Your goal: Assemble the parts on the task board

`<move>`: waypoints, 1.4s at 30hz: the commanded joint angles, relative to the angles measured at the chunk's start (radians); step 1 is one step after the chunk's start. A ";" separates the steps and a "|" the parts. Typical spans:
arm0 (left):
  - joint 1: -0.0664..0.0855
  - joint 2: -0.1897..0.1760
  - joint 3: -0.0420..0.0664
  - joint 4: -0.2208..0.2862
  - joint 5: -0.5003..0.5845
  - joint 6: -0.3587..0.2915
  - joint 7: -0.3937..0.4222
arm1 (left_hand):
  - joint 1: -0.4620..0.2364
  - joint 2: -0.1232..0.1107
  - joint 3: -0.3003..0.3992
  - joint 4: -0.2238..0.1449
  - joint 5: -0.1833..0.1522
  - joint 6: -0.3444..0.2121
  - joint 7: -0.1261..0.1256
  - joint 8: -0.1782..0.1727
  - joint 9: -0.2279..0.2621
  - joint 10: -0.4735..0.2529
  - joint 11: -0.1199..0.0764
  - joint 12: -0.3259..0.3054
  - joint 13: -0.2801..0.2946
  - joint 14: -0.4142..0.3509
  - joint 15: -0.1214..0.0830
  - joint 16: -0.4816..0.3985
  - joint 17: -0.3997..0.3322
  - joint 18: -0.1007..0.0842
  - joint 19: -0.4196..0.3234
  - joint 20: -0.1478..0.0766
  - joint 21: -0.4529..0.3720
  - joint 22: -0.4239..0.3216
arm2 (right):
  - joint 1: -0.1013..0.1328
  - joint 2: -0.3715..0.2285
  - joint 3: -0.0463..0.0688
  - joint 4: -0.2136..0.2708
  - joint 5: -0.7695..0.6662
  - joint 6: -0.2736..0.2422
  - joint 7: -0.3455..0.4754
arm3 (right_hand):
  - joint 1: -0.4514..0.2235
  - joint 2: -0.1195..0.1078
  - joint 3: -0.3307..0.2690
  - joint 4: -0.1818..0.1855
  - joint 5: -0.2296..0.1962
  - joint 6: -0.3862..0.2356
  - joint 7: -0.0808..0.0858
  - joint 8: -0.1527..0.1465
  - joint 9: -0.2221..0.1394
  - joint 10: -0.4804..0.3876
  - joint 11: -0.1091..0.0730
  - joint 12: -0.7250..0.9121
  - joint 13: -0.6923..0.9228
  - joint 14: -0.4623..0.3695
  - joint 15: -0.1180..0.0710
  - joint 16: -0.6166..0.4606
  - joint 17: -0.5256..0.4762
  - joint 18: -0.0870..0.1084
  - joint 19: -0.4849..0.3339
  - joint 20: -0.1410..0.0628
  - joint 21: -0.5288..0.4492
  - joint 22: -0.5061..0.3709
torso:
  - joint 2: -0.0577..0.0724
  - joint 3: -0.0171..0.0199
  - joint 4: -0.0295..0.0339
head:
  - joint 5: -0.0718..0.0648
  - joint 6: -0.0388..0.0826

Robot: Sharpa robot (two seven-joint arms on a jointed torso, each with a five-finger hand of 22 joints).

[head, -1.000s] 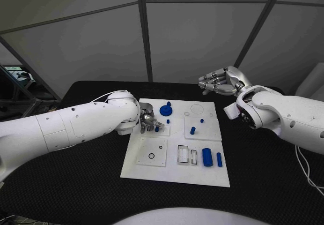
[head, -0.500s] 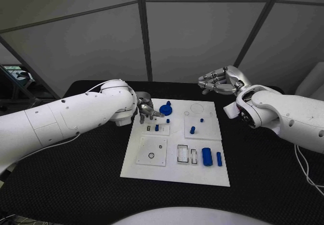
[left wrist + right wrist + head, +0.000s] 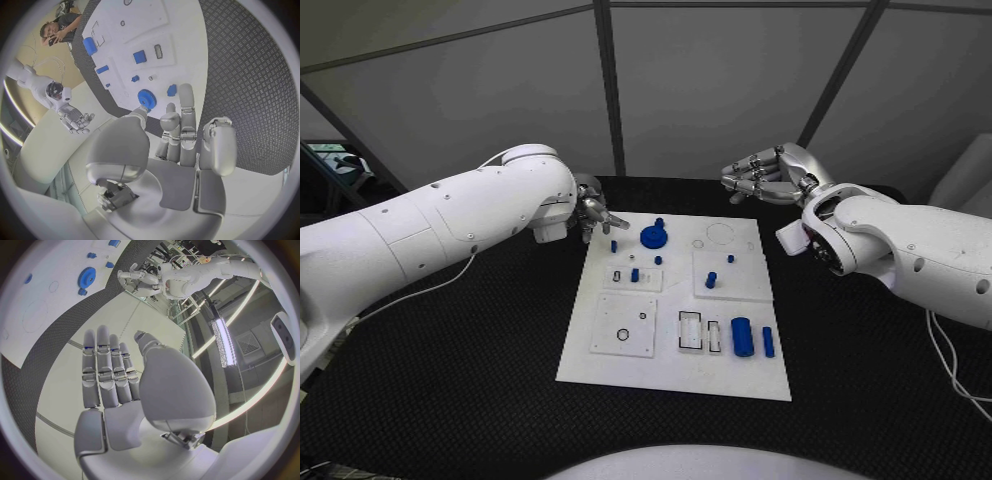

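- We have the left robot hand (image 3: 599, 216) at the board's (image 3: 661, 372) far left corner, above the bench (image 3: 473, 380), fingers apart and holding nothing
- The right robot hand (image 3: 769, 172) hangs beyond the board's far right corner, fingers loosely curled and empty
- The gear (image 3: 655, 236) stands on the far part of the board, just beside the left fingers (image 3: 186, 107); the small blue block by the fingertips looks like the nearest part to pick next
- Small pegs (image 3: 635, 274) stand in the plates nearer the middle; the block (image 3: 743, 336) and bar (image 3: 769, 341) lie at the near right, beside the empty slots (image 3: 691, 330)
- For a clean pick, we judge it best to lower the left fingers round the small blue block, keeping clear of the pegs
- We keep the right one clear of the board meanwhile
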 commanded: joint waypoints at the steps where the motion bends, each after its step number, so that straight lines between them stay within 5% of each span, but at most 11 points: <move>1: 0.003 0.016 -0.002 -0.040 0.020 0.057 0.014 | 0.008 0.004 -0.008 -0.001 0.002 0.012 0.000 -0.003 -0.006 -0.004 0.001 0.003 0.002 0.000 0.007 -0.005 0.002 -0.011 0.016 0.008 0.000 0.065 | 0.002 -0.002 0.001 0.003 -0.002 0.008 0.004 | -0.007 0.000 -0.007 0.001 0.004 -0.008 -0.002 -0.002 0.000 -0.006 -0.003 -0.003 -0.001 0.002 0.006 -0.007 -0.001 0.004 0.003 0.007 -0.005 -0.001 | 0.004 -0.0003 -0.0006 | 0.002 0.003; 17: -0.004 0.087 -0.021 -0.153 -0.003 0.090 0.012 | 0.011 0.016 -0.027 0.004 0.002 0.036 -0.005 0.003 -0.021 0.000 -0.003 0.011 0.006 0.003 0.004 -0.005 0.003 -0.013 0.021 0.006 0.008 0.075 | 0.002 -0.001 0.001 0.006 -0.002 0.012 0.002 | -0.007 0.001 -0.008 0.001 0.006 -0.007 -0.002 -0.001 0.000 -0.006 -0.003 -0.002 -0.001 0.003 0.006 -0.007 -0.001 0.004 0.004 0.007 -0.006 -0.002 | 0.003 0.0008 -0.0006 | 0.009 -0.002; 42: -0.017 0.109 -0.024 -0.178 -0.006 0.117 0.011 | 0.061 0.038 -0.046 -0.013 0.002 0.073 -0.019 0.030 -0.030 0.010 -0.014 0.021 0.011 0.007 -0.003 -0.005 0.005 -0.015 0.025 0.000 0.014 0.085 | 0.002 0.010 0.001 -0.001 -0.002 0.020 -0.002 | -0.009 0.010 -0.009 0.003 0.010 -0.006 -0.003 -0.001 0.001 -0.004 -0.004 -0.002 -0.001 0.006 0.006 -0.009 -0.001 0.005 0.008 0.007 -0.009 -0.004 | 0.001 0.0009 0.0006 | 0.008 -0.005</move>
